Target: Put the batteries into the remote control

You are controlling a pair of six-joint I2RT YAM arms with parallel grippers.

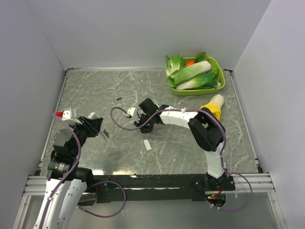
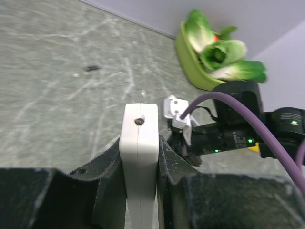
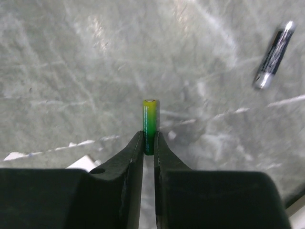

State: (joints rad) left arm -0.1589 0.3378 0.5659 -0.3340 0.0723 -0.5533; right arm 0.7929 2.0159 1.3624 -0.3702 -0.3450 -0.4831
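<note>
Two tools are seen over the grey marbled counter [image 1: 190, 152]. At the far left, by the side wall, a small white and red object [image 1: 62, 114] is found; what it is cannot be told. Just beside it, the left tool [image 2: 139, 142] is closed tight on the slim white plastic remote control [image 2: 139, 167], whose end, marked by a small screw, projects past the fingertips. Beyond that end, the other arm's black wrist and purple cable [image 2: 228, 105] are seen. One small white scrap is laid on the counter, near the middle. Farther back, a dark slim cylinder with shiny ends [image 3: 274, 55] lies alone. The right tool [image 3: 148, 138] is pinched on a slim green battery [image 3: 149, 119], which sticks out past its fingertips. At the back right, a lime green tray [image 1: 220, 88] is filled with leafy green vegetables [image 1: 193, 74]. Just in front of it, a yellow and white vegetable [image 1: 214, 104] is partly hidden by the right arm.
</note>
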